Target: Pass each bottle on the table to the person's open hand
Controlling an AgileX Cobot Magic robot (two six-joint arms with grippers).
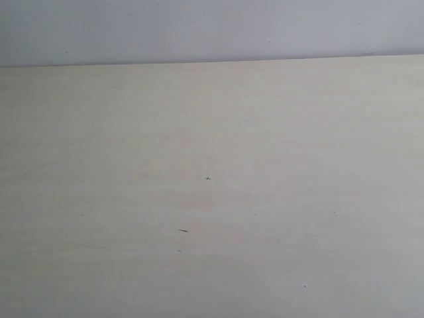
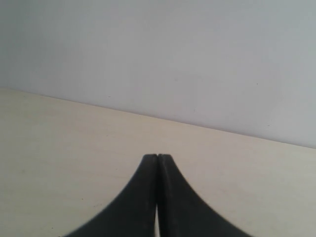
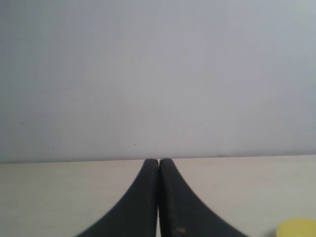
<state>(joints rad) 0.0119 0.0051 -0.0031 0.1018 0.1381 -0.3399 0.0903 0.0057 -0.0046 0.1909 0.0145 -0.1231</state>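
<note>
The pale beige table [image 1: 212,185] fills the exterior view and carries only a few tiny dark specks; no bottle, hand or gripper shows there. In the left wrist view my left gripper [image 2: 157,157] is shut, its black fingertips pressed together with nothing between them, over bare tabletop. My right gripper [image 3: 158,161] is likewise shut and empty. A small yellow patch [image 3: 297,228] sits at the corner of the right wrist view, beside that gripper; it may be part of the yellow bottle, but too little shows to tell. The person's open hand and the other bottles are out of view.
A plain grey-white wall [image 1: 212,30] rises behind the table's far edge [image 1: 212,61]. The same wall [image 2: 158,59] backs the left wrist view, and the wall [image 3: 158,74] fills most of the right wrist view.
</note>
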